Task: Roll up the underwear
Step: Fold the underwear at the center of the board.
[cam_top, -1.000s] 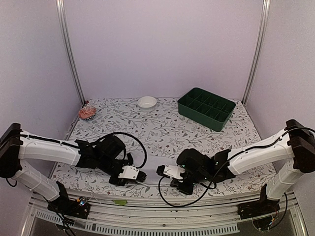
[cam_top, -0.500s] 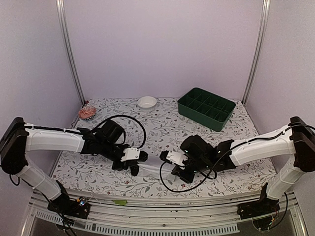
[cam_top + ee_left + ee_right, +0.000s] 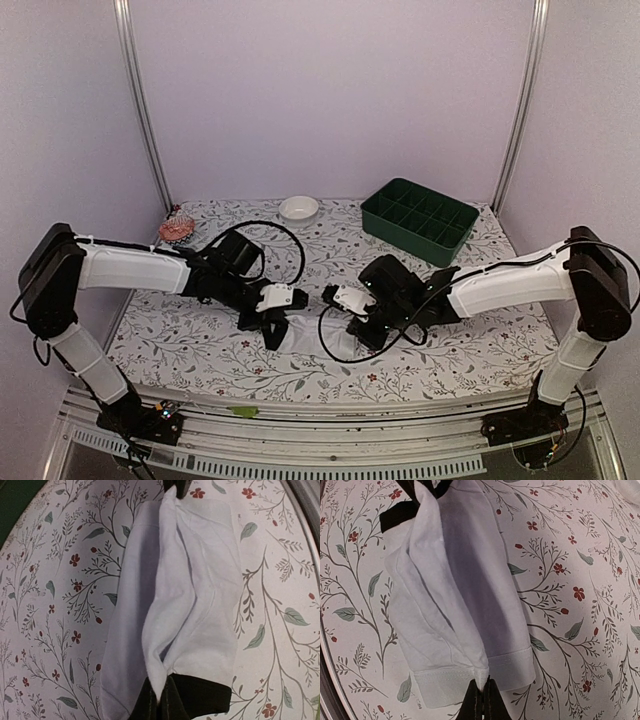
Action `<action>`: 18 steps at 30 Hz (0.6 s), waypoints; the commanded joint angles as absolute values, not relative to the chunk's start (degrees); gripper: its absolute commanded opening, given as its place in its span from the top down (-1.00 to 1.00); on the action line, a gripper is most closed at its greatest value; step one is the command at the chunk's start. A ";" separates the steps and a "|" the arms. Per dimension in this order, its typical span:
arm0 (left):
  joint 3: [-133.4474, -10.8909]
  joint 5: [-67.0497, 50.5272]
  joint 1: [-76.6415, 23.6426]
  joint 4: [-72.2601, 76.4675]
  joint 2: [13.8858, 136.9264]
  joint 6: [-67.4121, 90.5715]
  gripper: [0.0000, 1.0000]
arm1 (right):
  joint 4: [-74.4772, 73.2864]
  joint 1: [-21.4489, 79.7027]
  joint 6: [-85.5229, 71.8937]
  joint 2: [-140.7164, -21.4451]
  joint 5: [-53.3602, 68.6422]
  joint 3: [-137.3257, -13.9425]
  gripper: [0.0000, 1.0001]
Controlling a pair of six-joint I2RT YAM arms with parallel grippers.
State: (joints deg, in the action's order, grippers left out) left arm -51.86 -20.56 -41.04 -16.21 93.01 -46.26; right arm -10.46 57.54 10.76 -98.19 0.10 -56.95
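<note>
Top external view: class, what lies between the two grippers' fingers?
The underwear spans that gap, the left gripper pinching its black-waistband end, the right gripper its white hem; the wrist views show it best.

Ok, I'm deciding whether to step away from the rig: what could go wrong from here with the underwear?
Each gripper pinches only a thin ridge of the underwear: the left gripper at the black waistband, the right gripper at the white hem; either end might slip out.
The fabric lies in uneven folds, so a roll may come out skewed.
The right arm's black cable loops beside the fabric and could snag it.
</note>
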 commanded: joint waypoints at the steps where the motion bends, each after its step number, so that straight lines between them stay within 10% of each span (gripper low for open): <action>1: -53.65 -20.13 -39.53 -15.65 94.73 -46.60 1.00 | -11.64 55.72 11.84 -99.38 0.02 -58.12 1.00; 11: -56.79 -17.27 -39.01 -13.99 99.41 -44.59 1.00 | -12.25 54.13 13.01 -102.67 2.11 -60.37 1.00; 18: -55.17 -16.28 -37.67 -12.74 97.24 -40.13 0.39 | -14.10 51.87 10.54 -101.28 0.75 -61.72 0.54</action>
State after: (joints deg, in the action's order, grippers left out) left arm -55.88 -17.04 -39.27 -14.22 99.35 -43.05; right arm -12.80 53.87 11.88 -102.50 0.99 -59.55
